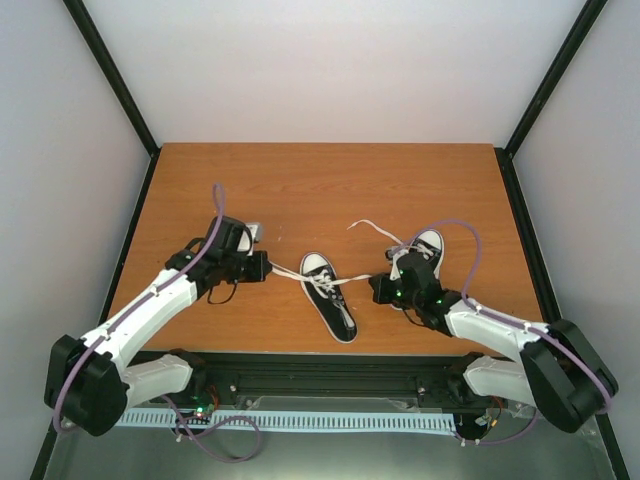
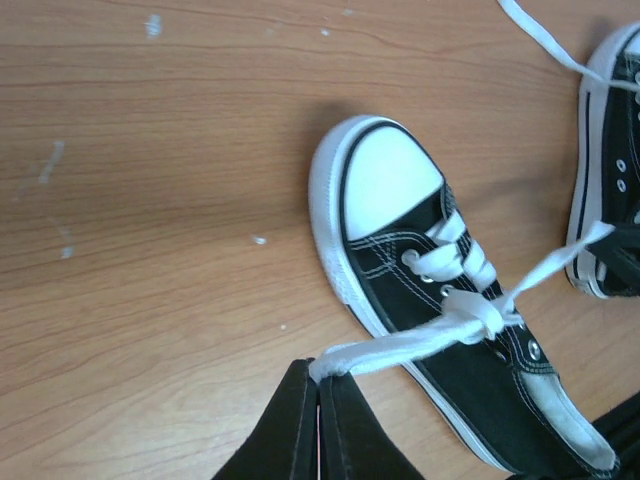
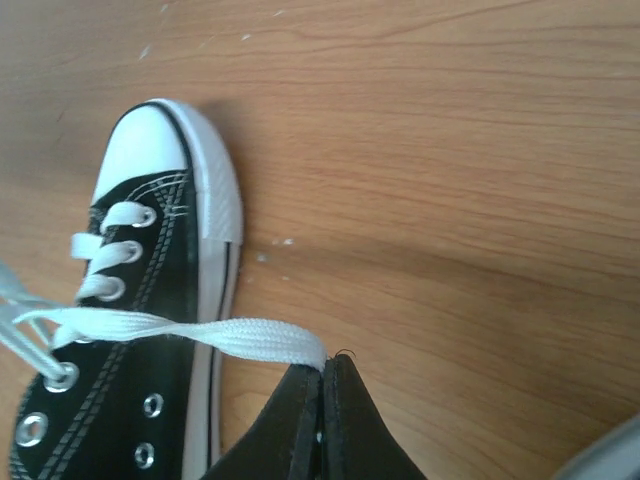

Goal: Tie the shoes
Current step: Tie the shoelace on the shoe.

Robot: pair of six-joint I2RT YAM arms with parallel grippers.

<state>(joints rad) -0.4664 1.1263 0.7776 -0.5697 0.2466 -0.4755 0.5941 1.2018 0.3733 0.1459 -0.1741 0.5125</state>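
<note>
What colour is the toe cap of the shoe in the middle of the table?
White. The toe cap of the middle shoe shows best in the left wrist view.

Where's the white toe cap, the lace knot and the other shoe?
white toe cap (image 2: 390,180): left wrist view, middle of the cap.
lace knot (image 2: 487,318): left wrist view, where laces cross.
other shoe (image 1: 429,241): top external view, its toe end.

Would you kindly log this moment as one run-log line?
left gripper: shut on lace end | right gripper: shut on other lace end | centre sneaker: laces crossed, stretched sideways | second sneaker: laces loose
</note>
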